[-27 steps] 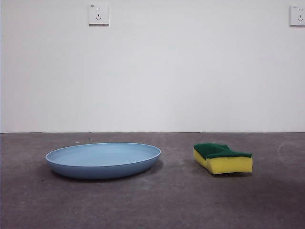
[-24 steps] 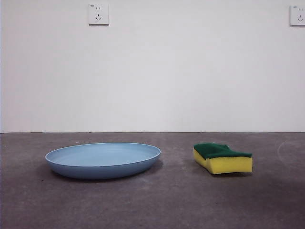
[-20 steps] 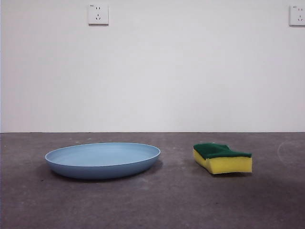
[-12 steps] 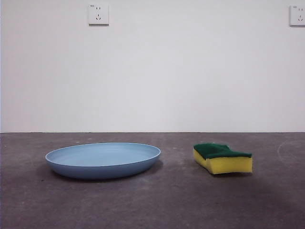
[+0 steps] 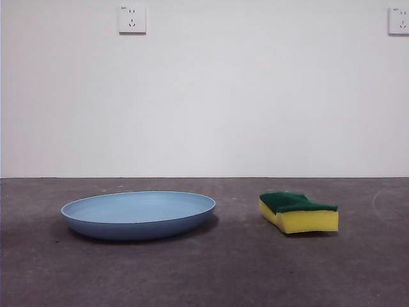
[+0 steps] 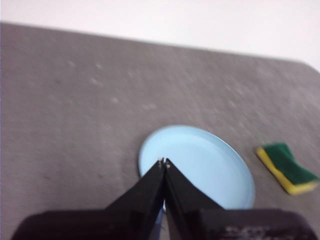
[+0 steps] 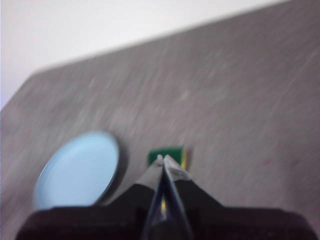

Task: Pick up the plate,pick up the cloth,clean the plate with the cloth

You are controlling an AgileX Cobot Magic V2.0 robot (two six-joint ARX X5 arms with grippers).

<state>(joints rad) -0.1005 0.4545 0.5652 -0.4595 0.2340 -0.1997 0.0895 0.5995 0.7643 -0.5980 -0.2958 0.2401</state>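
The light blue plate (image 5: 138, 214) lies flat on the grey table, left of centre in the front view. To its right rests the cloth (image 5: 298, 212), a yellow sponge with a green top. High above the plate (image 6: 200, 167) hangs my left gripper (image 6: 164, 162), shut and empty, with the cloth (image 6: 287, 167) off to one side. My right gripper (image 7: 162, 158) is shut too, high over the cloth (image 7: 167, 154), beside the plate (image 7: 77, 170). Neither gripper appears in the front view.
A white wall with two power sockets (image 5: 132, 19) (image 5: 399, 20) stands behind the grey table (image 5: 204, 275). Nothing else lies on the table.
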